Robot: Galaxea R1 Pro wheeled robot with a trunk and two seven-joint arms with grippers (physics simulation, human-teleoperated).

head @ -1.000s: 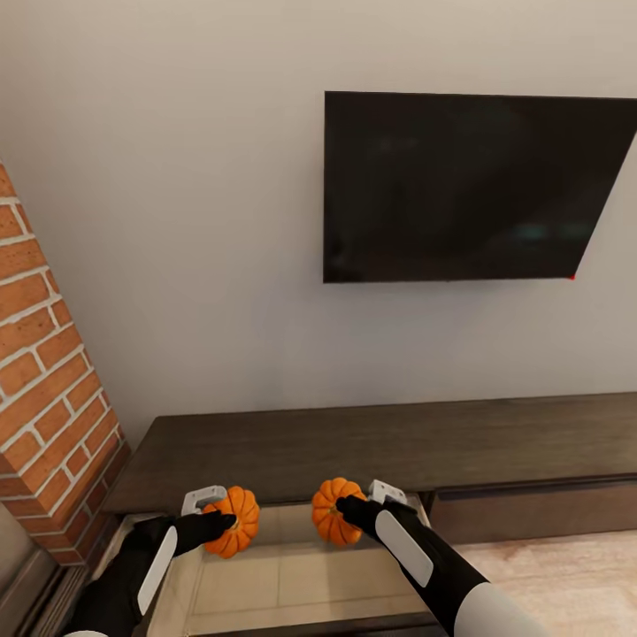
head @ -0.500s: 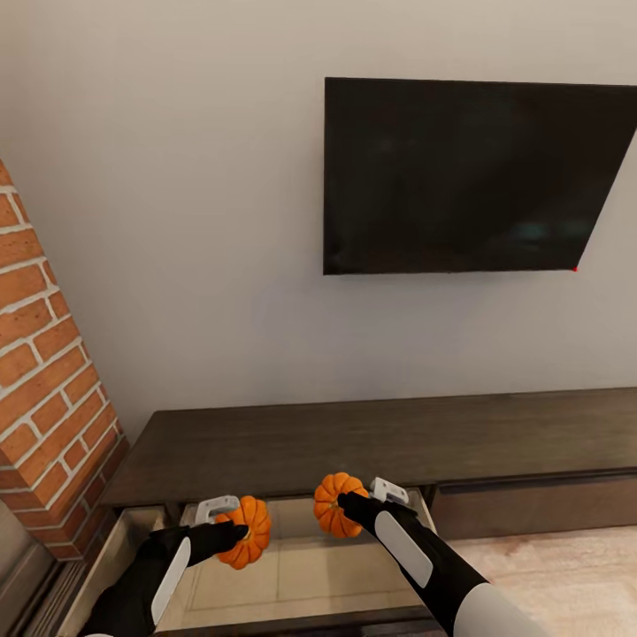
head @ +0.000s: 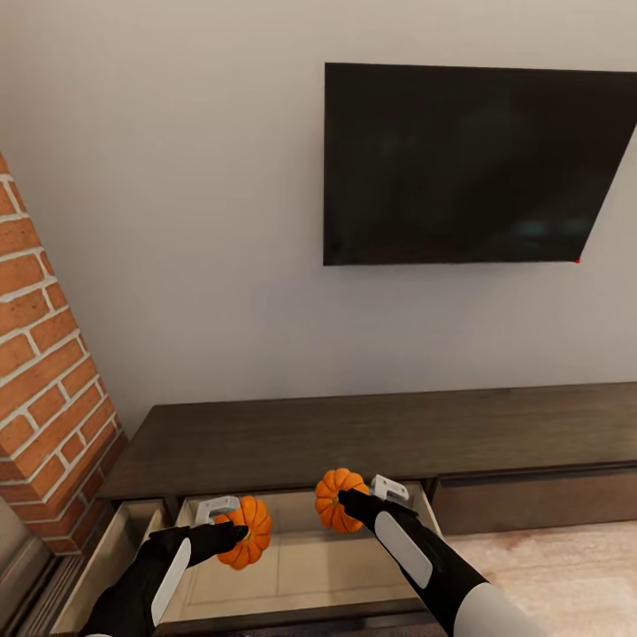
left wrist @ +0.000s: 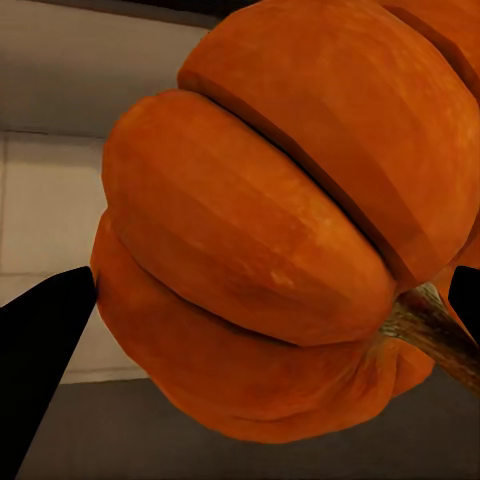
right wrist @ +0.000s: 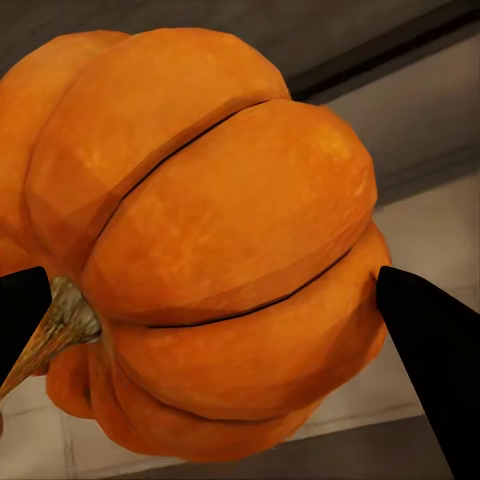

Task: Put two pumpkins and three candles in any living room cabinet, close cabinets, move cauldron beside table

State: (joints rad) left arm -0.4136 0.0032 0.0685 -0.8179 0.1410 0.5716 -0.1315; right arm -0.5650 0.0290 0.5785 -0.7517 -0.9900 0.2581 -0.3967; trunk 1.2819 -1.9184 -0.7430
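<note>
Two small ribbed orange pumpkins hang over the open drawer of the dark-brown cabinet [head: 292, 438]. My left gripper [head: 232, 529] is shut on the left pumpkin [head: 248, 533], which also shows close up in the left wrist view [left wrist: 280, 220], pinched between black fingertips [left wrist: 40, 360]. My right gripper [head: 349, 502] is shut on the right pumpkin [head: 334, 498], seen large in the right wrist view [right wrist: 210, 250] with its stem at one side. Both pumpkins are held above the pale beige drawer floor [head: 292, 566]. The candles, cauldron and table are out of view.
A black TV [head: 469, 164] hangs on the white wall above the cabinet. A red brick column [head: 44, 416] stands at the left. A second narrower drawer [head: 115, 548] stands open at the left. A shut drawer front [head: 531, 500] and pale wood floor [head: 548, 575] lie to the right.
The head view has tilted, so the scene sits slightly differently. My left gripper and its pumpkin have sunk a little toward the drawer and moved right. The right pumpkin has stayed about where it was.
</note>
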